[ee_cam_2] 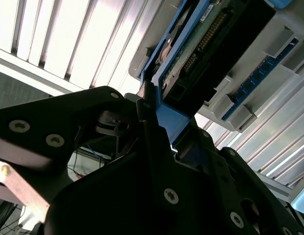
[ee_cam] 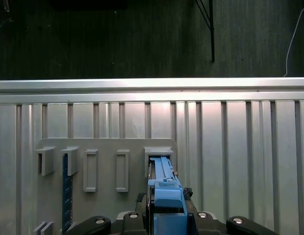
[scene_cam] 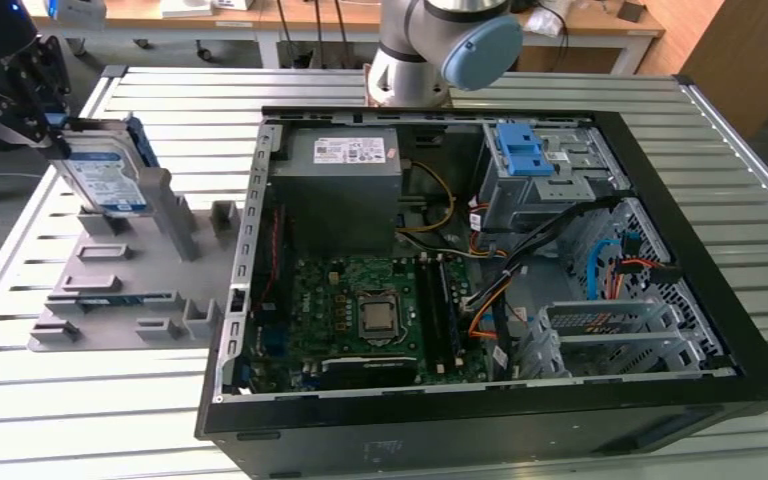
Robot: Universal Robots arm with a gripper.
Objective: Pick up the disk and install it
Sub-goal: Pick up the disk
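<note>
The disk (scene_cam: 101,172), silver with a blue-and-white label and a blue frame, stands on edge in a slot of the grey holder plate (scene_cam: 117,290) at the exterior view's left. My gripper (scene_cam: 53,125) reaches it from the far left and is shut on its upper end. In the second wrist view the black fingers (ee_cam_2: 147,122) clamp the blue frame, and the disk's circuit-board side (ee_cam_2: 215,44) shows beyond them. The first wrist view shows the disk's blue edge (ee_cam: 164,188) running from my gripper (ee_cam: 164,218) into the holder's slot (ee_cam: 158,152).
An open black computer case (scene_cam: 704,300) lies on the slatted metal table (scene_cam: 744,170), at the exterior view's right of the holder. Inside are a grey power supply (scene_cam: 344,190), a motherboard (scene_cam: 371,310) and a drive bay with a blue latch (scene_cam: 524,150). The arm's base (scene_cam: 431,50) stands behind the case.
</note>
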